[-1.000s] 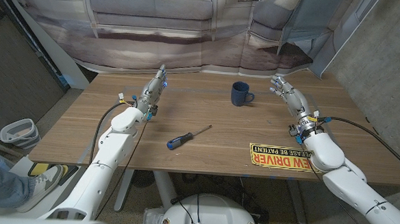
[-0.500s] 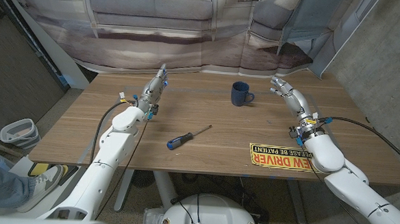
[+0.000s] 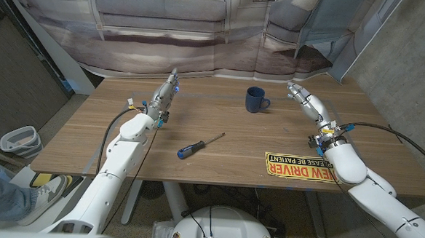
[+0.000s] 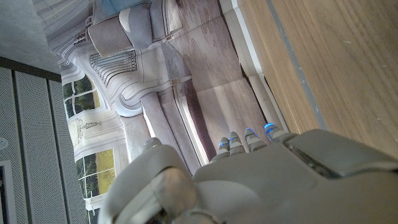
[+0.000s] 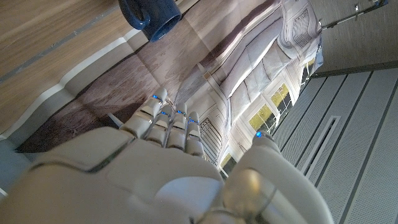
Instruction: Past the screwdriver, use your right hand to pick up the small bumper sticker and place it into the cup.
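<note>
zero progress showing: bumper sticker (image 3: pixel 300 167) lying flat near table (image 3: pixel 217 163) front edge, unheld. right hand (image 3: pixel 306 100) hovering near right edge, fingers extended together, holding nothing. cup (image 3: pixel 255 99) waiting near back edge, screwdriver (image 3: pixel 199 145) lying centre. pickup and drop remaining.

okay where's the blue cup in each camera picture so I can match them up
Head view: blue cup at the table's far middle, handle toward the right hand.
Right wrist view: at the picture's top edge, on the wood.
Left wrist view: not in it.
Shared landmark: the printed sofa backdrop.
</note>
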`<action>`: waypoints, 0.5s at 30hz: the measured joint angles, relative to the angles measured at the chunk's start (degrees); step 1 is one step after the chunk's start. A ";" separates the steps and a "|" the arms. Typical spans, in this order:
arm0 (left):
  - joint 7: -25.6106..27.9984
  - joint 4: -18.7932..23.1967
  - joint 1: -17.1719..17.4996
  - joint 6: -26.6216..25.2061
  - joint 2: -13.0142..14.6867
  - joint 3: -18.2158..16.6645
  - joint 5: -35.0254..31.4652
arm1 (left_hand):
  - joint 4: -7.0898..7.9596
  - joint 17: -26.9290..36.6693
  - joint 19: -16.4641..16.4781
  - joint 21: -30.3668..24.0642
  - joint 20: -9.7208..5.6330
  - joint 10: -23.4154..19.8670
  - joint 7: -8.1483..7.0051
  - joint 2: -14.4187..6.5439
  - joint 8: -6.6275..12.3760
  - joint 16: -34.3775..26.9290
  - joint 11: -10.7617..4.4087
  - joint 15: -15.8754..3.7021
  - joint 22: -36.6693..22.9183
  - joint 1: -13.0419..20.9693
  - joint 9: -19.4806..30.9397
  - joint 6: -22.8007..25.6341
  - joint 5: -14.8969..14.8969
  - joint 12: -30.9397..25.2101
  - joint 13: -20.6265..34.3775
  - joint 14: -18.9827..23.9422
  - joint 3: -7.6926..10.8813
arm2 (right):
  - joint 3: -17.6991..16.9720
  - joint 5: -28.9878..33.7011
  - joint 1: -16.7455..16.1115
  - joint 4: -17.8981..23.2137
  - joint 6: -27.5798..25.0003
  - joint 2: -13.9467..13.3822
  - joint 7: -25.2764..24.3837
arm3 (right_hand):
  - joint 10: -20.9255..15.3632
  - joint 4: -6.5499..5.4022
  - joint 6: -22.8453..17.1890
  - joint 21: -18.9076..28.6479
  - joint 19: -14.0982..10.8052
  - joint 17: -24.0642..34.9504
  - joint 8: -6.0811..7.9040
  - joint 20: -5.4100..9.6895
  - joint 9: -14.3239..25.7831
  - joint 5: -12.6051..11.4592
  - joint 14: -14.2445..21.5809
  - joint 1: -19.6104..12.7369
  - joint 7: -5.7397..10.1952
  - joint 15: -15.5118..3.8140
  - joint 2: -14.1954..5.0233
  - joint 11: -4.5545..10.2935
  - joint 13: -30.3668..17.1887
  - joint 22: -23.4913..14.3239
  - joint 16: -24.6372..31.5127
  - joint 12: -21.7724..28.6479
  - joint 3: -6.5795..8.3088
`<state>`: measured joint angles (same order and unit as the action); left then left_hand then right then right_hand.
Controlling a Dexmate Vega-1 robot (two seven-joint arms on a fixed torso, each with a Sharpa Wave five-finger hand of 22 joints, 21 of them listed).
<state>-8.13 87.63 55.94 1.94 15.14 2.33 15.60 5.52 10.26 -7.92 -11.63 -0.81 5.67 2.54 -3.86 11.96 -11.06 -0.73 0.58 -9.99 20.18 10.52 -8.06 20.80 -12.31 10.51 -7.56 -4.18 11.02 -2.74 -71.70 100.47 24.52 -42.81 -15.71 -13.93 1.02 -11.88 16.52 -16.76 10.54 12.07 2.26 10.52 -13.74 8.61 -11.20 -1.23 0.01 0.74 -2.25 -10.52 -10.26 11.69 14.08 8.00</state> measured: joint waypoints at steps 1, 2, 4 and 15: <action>0.00 0.00 0.00 0.00 0.00 0.00 0.00 | 0.00 0.00 0.00 0.00 0.00 0.00 0.00 0.00 0.00 0.00 0.00 0.00 0.00 0.00 0.00 0.00 0.00 0.00 0.00 0.00 0.00 | -0.03 0.46 -0.06 0.09 -0.26 -0.05 -0.16 | 0.00 0.00 0.00 0.00 0.00 0.00 0.00 0.00 0.00 0.00 0.00 0.00 0.00 0.00 0.00 0.00 0.00 0.00 0.00 0.00 0.00; 0.00 0.04 0.12 0.06 -0.02 0.00 0.06 | 0.00 0.00 0.00 0.00 0.00 0.00 0.00 0.00 0.00 0.00 0.00 0.00 0.00 0.00 0.00 0.00 0.00 0.00 0.00 0.00 0.00 | -0.15 0.77 -0.27 0.41 -0.42 -0.24 -0.28 | 0.00 0.00 0.00 0.00 0.00 0.00 0.00 0.00 0.00 0.00 0.00 0.00 0.00 0.00 0.00 0.00 0.00 0.00 0.00 0.00 0.00; 0.00 0.07 0.20 0.10 -0.02 0.00 0.16 | 0.00 0.00 0.00 0.00 0.00 0.00 0.00 0.00 0.00 0.00 0.00 0.00 0.00 0.00 0.00 0.00 0.00 0.00 0.00 0.00 0.00 | -0.35 1.49 -0.61 0.89 -0.76 -0.54 -0.55 | 0.00 0.00 0.00 0.00 0.01 0.00 0.00 0.00 0.00 0.00 0.00 0.00 0.00 0.00 0.00 0.00 0.00 0.00 0.00 0.00 0.00; -0.06 0.75 0.77 0.02 -0.03 0.01 0.33 | -0.21 0.00 0.00 0.00 0.00 0.00 0.00 0.00 0.00 0.00 0.00 0.00 0.00 0.00 0.00 -0.01 0.00 0.00 0.00 0.00 -0.21 | -1.23 5.13 -2.25 2.58 -2.21 -1.58 -2.02 | -0.20 0.24 0.00 -0.22 0.01 0.00 -0.27 0.00 0.29 0.00 0.31 0.00 0.00 -0.31 0.00 0.20 0.00 0.00 0.00 0.00 -0.24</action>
<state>-8.18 88.38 56.71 1.96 15.11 2.33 15.93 5.30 10.26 -7.92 -11.63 -0.81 5.67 2.54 -3.86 11.96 -11.06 -0.73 0.58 -9.99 20.18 10.52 -8.06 20.80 -12.31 10.51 -7.56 -4.39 9.80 2.39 -73.95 103.06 22.31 -44.39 -17.72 -14.13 1.26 -11.88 16.30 -16.75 10.53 11.80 2.26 10.81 -13.74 8.92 -11.20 -1.23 -0.30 0.74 -2.06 -10.52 -10.26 11.69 14.08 7.76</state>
